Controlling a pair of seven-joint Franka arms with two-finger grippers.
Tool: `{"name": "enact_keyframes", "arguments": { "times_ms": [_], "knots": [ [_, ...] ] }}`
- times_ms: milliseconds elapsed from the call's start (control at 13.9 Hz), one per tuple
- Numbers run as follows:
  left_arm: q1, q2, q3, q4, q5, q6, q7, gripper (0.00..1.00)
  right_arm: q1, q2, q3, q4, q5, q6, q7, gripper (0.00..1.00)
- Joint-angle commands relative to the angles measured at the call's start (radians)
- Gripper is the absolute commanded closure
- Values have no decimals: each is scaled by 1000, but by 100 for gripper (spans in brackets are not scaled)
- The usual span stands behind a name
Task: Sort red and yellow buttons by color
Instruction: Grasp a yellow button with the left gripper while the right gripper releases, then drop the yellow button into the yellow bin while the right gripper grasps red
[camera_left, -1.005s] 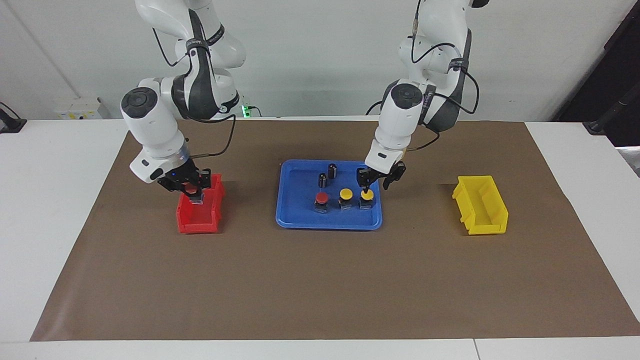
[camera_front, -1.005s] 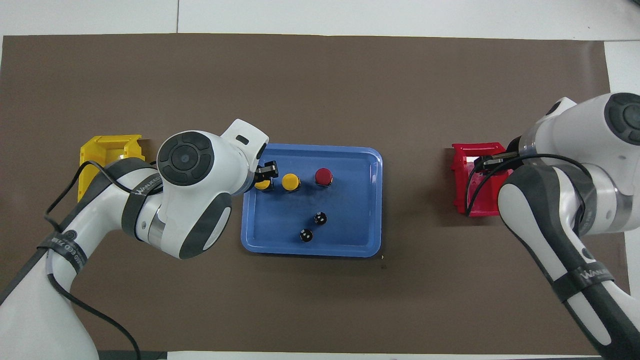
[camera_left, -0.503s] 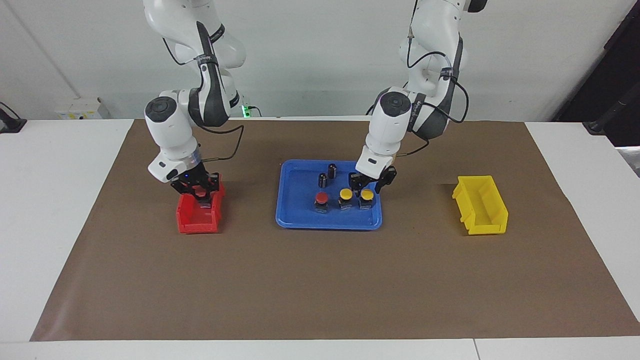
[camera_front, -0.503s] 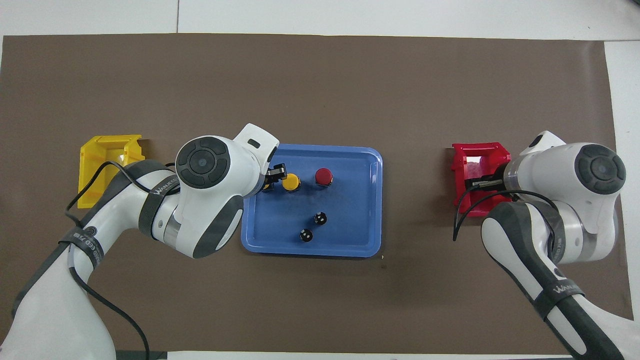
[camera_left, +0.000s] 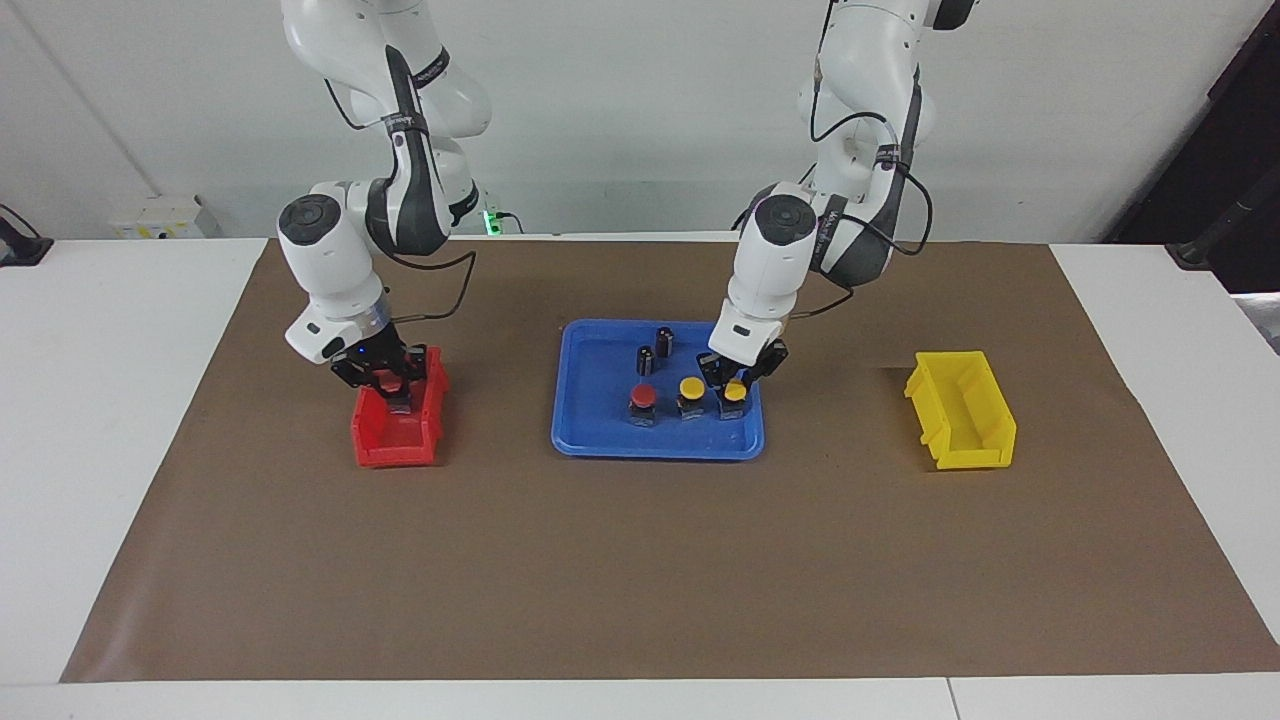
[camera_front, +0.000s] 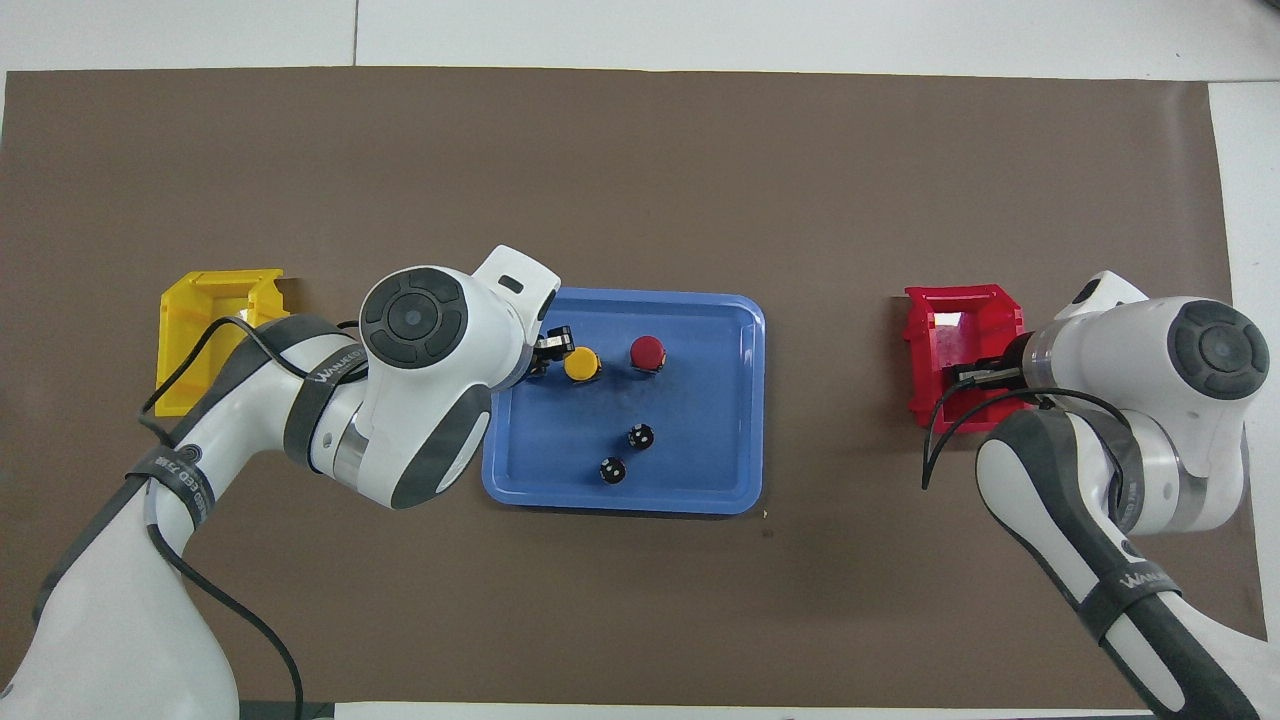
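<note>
A blue tray (camera_left: 600, 440) at mid-table holds a red button (camera_left: 644, 396) and two yellow buttons in a row. My left gripper (camera_left: 735, 378) is low over the yellow button (camera_left: 735, 392) nearest the left arm's end, shut on it, with a finger on each side of its cap. The other yellow button (camera_left: 691, 386) stands beside it. In the overhead view my left arm hides that first button; the second yellow button (camera_front: 581, 364) and the red one (camera_front: 647, 351) show. My right gripper (camera_left: 388, 385) is shut on a second red button (camera_left: 390, 379), low inside the red bin (camera_left: 395, 445).
A yellow bin (camera_left: 960, 410) stands on the brown mat toward the left arm's end. Two capless black cylinders (camera_left: 664, 340) (camera_left: 645, 360) stand in the tray, nearer to the robots than the buttons. The red bin (camera_front: 960, 310) is toward the right arm's end.
My left gripper came down around the yellow button and its fingers narrowed. My right gripper lowered the red button into the red bin.
</note>
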Motion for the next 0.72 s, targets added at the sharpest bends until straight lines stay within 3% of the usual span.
{"name": "enact_keyframes", "arguments": {
  "times_ms": [0, 72, 144, 215, 359, 646],
  "knots": [
    [76, -77, 24, 151, 8, -287, 67, 99, -8, -28, 9, -25, 12, 16, -23, 59],
    [142, -103, 27, 172, 8, -347, 174, 99, -6, -26, 9, -24, 13, 16, -21, 58],
    [237, -135, 26, 171, 8, -375, 298, 99, -5, -24, 9, -19, 13, 16, -21, 50],
    [332, -155, 26, 163, 8, -394, 445, 99, -6, -24, 9, -15, 13, 11, -21, 33],
    [465, -173, 27, 113, 8, -374, 656, 99, -6, -15, 9, 36, 13, -42, -23, 32],
    [592, -219, 27, -86, 8, -156, 716, 99, 0, 15, 9, 251, 13, -295, -24, 32]
  ]
}}
